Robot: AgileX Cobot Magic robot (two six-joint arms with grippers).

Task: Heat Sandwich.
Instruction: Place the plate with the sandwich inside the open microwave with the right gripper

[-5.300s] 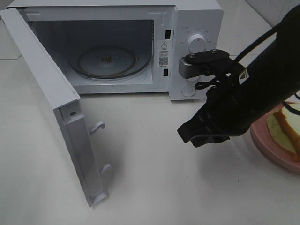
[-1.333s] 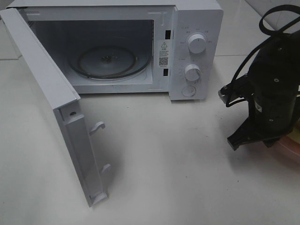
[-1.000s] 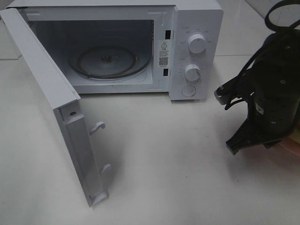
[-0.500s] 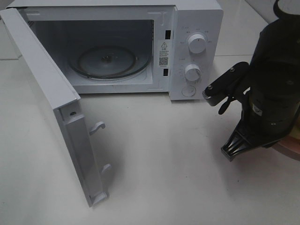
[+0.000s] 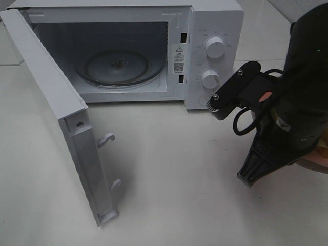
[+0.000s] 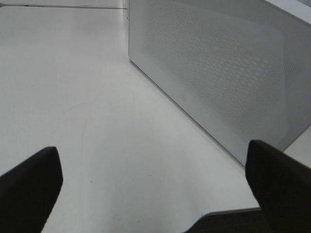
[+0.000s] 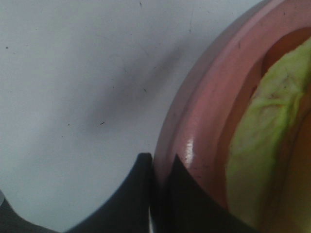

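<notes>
- At the right edge of the white tabletop (image 5: 174,195), the right gripper (image 7: 159,161) has its two black fingers pressed together on the raised rim of a round pink plate (image 7: 194,121), one finger outside the rim and one inside it.
- On that plate lies the sandwich (image 7: 262,145). The right wrist view shows only its pale yellow-green filling and a strip of orange-brown beside it. It sits inward of the rim, near the fingers, and whether it touches them cannot be told.
- From the high camera, the bulky black right arm (image 5: 302,102) covers nearly all of the plate. Only a thin pink sliver shows at the frame's right border, and whether the plate rests on the table cannot be told.
- The boxy white microwave (image 5: 215,20) stands at the back with its front opening facing the camera. Its white door (image 5: 46,97) is swung fully out to the left, with two latch hooks (image 5: 106,138) jutting from its free edge.
- Inside the microwave, a round glass turntable (image 5: 119,66) sits bare on the cavity floor.
- Two round white knobs (image 5: 215,47) on the control panel lie just beside the arm's wrist camera bracket.
- A broad stretch of bare tabletop lies between the door's free edge and the right arm, leading to the cavity mouth.
- The left gripper (image 6: 150,160) has its fingers spread wide with nothing between them. It hovers high over the tabletop near the door's perforated outer face and does not appear in the high view.
</notes>
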